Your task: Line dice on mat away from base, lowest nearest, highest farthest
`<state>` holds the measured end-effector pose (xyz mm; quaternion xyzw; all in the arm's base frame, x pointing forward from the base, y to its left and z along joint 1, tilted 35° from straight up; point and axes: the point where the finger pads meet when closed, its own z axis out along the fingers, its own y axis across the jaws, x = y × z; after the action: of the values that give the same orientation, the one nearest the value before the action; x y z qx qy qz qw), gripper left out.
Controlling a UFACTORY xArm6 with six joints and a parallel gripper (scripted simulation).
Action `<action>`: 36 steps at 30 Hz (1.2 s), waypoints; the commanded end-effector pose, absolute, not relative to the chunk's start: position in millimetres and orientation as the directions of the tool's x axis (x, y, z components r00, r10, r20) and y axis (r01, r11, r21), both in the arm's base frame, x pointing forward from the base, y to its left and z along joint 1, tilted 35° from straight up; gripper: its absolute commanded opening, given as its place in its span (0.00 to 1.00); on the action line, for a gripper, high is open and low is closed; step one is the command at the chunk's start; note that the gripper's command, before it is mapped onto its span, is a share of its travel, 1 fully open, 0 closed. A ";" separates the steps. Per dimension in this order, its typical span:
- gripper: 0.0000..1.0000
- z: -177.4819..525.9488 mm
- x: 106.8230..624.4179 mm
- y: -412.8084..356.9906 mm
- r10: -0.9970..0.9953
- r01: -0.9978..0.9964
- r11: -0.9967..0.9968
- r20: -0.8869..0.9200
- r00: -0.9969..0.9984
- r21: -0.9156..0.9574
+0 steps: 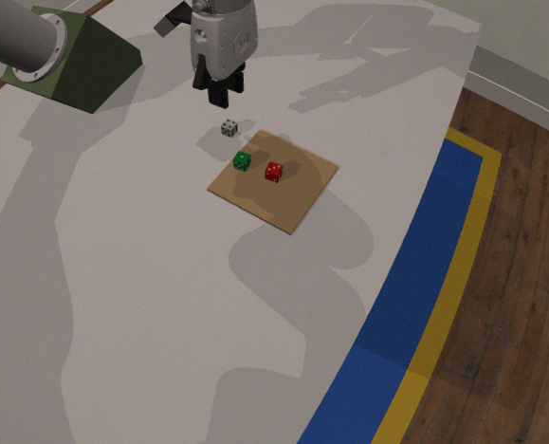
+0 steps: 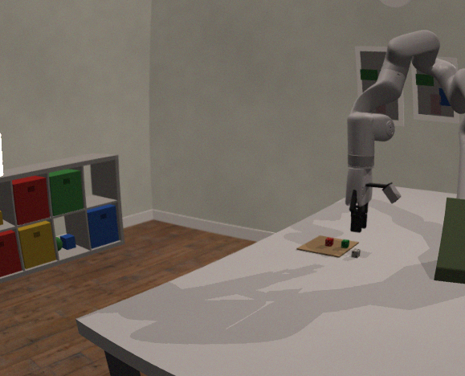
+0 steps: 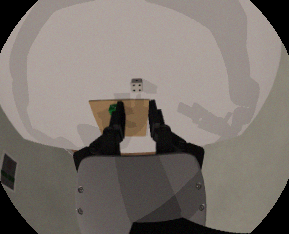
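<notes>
A tan mat (image 1: 271,182) lies flat on the white table. A green die (image 1: 241,160) sits near the middle of the mat's edge closest to the base, and a red die (image 1: 273,171) sits beside it, also on the mat. A white die (image 1: 228,127) lies on the table just off the mat, on the base side. My gripper (image 1: 218,98) hangs well above the table, beyond the white die toward the base, partly open with nothing between the fingers. In the wrist view my fingers frame the mat (image 3: 127,117); the white die (image 3: 136,85) shows past them and the green die (image 3: 112,109) peeks beside the left finger. The red die is hidden there.
The green robot base block (image 1: 73,62) stands at the table's back left. The table's curved edge runs on the right, above a blue and yellow floor strip (image 1: 422,268). A shelf with coloured boxes (image 2: 46,218) stands far off by the wall.
</notes>
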<state>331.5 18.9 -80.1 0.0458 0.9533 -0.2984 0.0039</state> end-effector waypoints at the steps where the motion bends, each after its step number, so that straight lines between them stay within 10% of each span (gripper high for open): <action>1: 0.36 -79.5 332.7 19.8 0.084 0.091 0.819 -0.037 -0.996 -0.567; 36: 0.36 -105.2 332.2 2.2 0.084 0.091 0.819 -0.037 -0.996 -0.567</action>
<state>330.9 4.1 -101.8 0.0459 0.9534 -0.2983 0.0037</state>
